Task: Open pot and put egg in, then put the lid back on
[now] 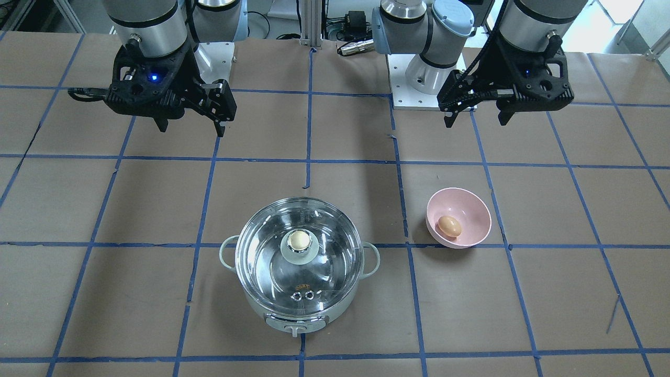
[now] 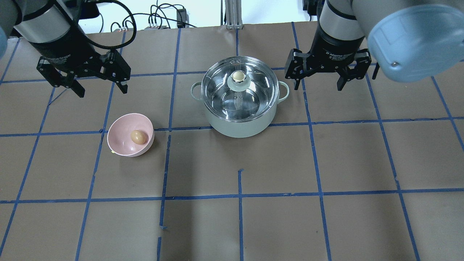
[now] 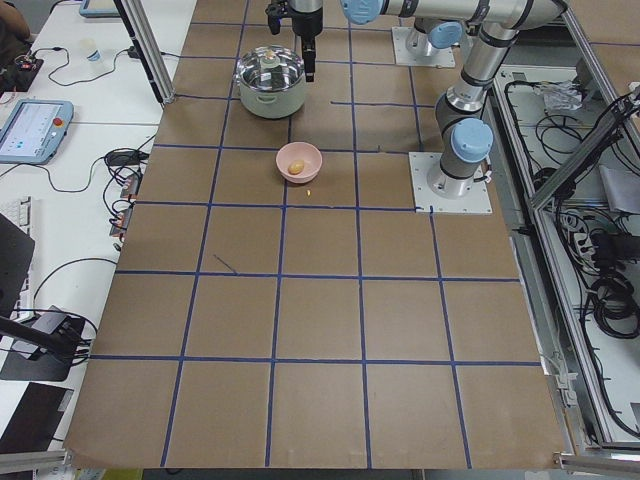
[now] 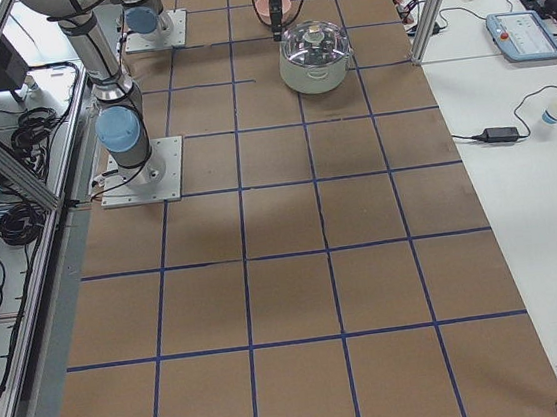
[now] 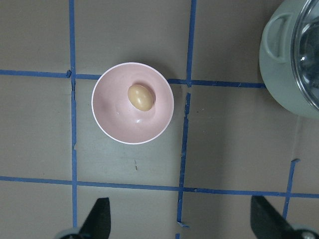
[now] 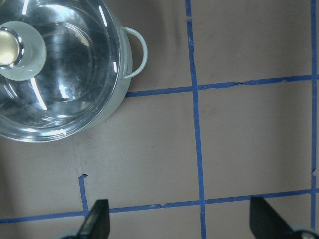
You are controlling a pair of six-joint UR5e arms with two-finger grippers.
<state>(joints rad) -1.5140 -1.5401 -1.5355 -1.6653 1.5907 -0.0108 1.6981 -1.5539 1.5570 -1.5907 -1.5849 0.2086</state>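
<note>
Facing the robot: left pincer [image 1: 477, 119] and right pincer [image 1: 192, 128] both hang released and empty above the bench [image 1: 576, 293]; pot [image 1: 296, 322] stands lower, between them, nearer the right one.
Overhead: clear domed lid [image 2: 221, 90] sits on the pot; egg [image 2: 138, 137] rests in pink bowl [image 2: 121, 127], below the left pincer.
Left wrist: egg smooth, oval, probably fragile; take it gently across the middle.
Right wrist: glass lid likely heavy and slippery; beige knob [image 6: 9, 46] is the hold, off to the side of the right pincer.
</note>
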